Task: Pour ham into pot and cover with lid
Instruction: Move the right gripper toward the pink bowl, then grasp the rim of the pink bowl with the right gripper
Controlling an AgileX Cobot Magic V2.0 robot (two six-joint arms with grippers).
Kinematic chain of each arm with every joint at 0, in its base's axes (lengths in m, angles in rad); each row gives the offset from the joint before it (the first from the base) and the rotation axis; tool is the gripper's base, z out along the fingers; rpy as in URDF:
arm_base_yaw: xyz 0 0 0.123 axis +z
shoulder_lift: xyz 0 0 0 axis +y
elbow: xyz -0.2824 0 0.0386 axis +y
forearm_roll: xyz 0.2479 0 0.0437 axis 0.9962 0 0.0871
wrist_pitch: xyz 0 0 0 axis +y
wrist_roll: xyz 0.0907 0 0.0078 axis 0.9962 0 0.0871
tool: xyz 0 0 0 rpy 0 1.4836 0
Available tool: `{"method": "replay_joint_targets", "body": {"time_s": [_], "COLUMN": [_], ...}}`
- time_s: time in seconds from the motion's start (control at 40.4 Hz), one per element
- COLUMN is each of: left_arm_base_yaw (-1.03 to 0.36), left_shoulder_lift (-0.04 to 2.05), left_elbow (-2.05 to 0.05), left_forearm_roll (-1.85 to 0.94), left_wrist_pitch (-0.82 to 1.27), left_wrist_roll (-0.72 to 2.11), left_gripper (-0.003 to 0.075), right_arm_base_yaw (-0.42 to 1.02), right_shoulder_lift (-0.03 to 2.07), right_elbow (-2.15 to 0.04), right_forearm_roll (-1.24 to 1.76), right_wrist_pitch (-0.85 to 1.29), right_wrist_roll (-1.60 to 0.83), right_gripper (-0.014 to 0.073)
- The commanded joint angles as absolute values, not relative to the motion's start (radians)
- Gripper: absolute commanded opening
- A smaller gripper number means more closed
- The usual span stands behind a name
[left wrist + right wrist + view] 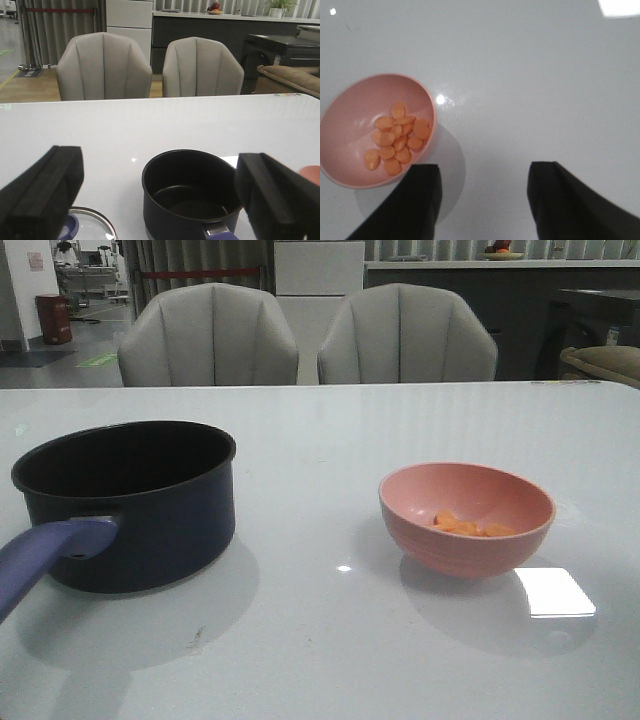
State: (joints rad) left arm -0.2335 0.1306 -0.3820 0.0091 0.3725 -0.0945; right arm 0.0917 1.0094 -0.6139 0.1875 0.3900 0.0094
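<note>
— Nearest you on the white worktop [330,640] is the pot [130,505], the biggest thing here, at the near left, its blue-purple handle [45,555] pointing toward you. Its black inside holds nothing.

— And the bowl?

— You have the pink bowl [466,520] to the right, well apart from the pot, upright. The ham [396,137] lies in it as a small heap of orange pieces on the bowl's floor.

— Where is the lid?

— Look at the left wrist view: the lid [95,225] lies flat on the worktop just beside the pot, only partly in view.

— The claws?

— Your left claw [160,200] stands open, fingers wide, with the pot seen between them. Your right claw [482,200] is open too, above bare worktop just beside the bowl, gripping nothing. Two grey chairs [210,335] stand at the far edge.
</note>
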Motion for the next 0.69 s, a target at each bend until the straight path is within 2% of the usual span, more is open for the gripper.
{"method": "replay_joint_targets", "body": {"time_s": [0.0, 0.198, 0.495, 0.594, 0.669], "left_arm_base_yaw": [-0.241, -0.241, -0.241, -0.241, -0.241], "left_shoulder_lift": [0.138, 0.138, 0.138, 0.138, 0.138], "left_elbow": [-0.409, -0.409, -0.409, -0.409, -0.409], "left_forearm_roll": [0.008, 0.008, 0.008, 0.008, 0.008], "left_wrist_pitch": [0.299, 0.301, 0.301, 0.301, 0.301], "left_wrist_roll": [-0.094, -0.094, -0.094, -0.094, -0.094], "left_gripper": [0.0658, 0.0658, 0.0658, 0.0658, 0.0658], "right_arm_base_yaw": [0.112, 0.214, 0.217, 0.217, 0.217], "right_shoulder_lift": [1.130, 1.386, 1.659, 1.724, 1.760], "right_elbow": [-0.732, -0.898, -1.058, -1.107, -1.138], "right_forearm_roll": [0.202, 0.202, 0.261, 0.262, 0.262], "right_wrist_pitch": [0.385, 0.417, 0.465, 0.504, 0.529], "right_wrist_roll": [0.000, -0.006, -0.006, -0.006, -0.006], "right_gripper": [0.0493, 0.0493, 0.0484, 0.0394, 0.0267]}}
